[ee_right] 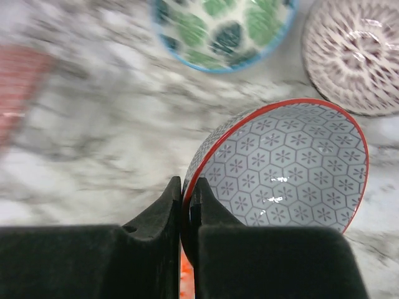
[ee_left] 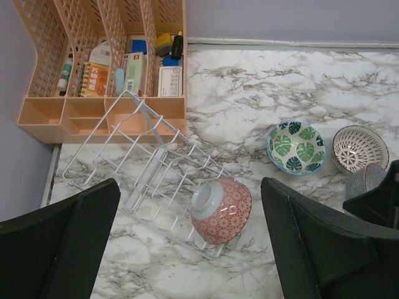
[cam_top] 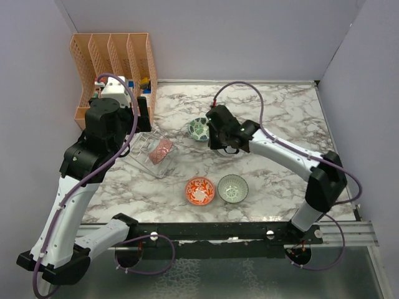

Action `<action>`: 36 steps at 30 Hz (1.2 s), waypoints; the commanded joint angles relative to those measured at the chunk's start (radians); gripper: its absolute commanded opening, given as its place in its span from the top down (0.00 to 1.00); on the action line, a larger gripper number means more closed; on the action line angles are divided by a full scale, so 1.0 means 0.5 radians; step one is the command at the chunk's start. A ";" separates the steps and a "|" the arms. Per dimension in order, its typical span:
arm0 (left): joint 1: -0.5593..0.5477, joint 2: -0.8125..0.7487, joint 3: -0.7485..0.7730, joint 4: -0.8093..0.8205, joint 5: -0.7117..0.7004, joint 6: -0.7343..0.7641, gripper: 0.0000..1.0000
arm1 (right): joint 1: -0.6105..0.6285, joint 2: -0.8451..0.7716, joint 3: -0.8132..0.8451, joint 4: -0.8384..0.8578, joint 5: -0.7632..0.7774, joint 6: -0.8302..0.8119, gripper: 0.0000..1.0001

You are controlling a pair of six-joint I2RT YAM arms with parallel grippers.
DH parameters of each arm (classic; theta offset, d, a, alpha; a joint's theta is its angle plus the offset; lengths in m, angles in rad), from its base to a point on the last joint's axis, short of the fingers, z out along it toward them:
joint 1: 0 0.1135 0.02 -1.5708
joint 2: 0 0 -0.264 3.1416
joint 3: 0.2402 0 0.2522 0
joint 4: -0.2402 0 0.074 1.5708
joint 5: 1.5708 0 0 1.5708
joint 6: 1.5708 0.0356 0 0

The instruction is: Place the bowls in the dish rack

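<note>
bowls number 6 across the views. the pink-red bowl (ee_left: 221,210) lies tipped on its side at the right end of the dish rack (ee_left: 148,177), its pale foot turned toward the left wrist camera. the wire rack sits by the left edge of the table (cam_top: 280,112). its far corner is just beside the base of the orange organizer (cam_top: 115,65), which fills the far left corner against the walls.

the left jaws hang above the rack, spread wide, and the dark fingers (ee_left: 62,249) hold nothing. bare marble lies between the rack and the green-white bowl (cam_top: 198,129); the white lattice bowl (ee_left: 360,148) stands just beside that bowl on its right.

the right jaws are pinched on the red rim of the grey-blue bowl (ee_right: 287,168), 1 finger (ee_right: 156,243) outside the wall and 1 inside, close to those 2 bowls. whether this bowl touches the table cannot be told.

the orange-red bowl (cam_top: 200,190) and the pale green bowl (cam_top: 232,188) stand side by side, just apart, near the table's near edge. the marble toward the right wall carries only the right arm (cam_top: 293,156) crossing over it.
</note>
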 commanded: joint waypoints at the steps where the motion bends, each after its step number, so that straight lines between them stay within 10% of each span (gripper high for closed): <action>1: -0.006 -0.002 0.103 0.053 0.032 0.016 0.01 | 0.005 -0.382 0.022 0.630 -0.473 0.279 0.99; 15: -0.008 0.043 0.330 -0.054 0.085 0.067 0.01 | 0.065 -0.115 -0.569 3.301 -0.535 1.622 0.99; 36: -0.006 0.002 0.404 -0.188 0.085 0.146 0.01 | 0.332 0.630 -0.283 3.790 -0.351 2.282 0.99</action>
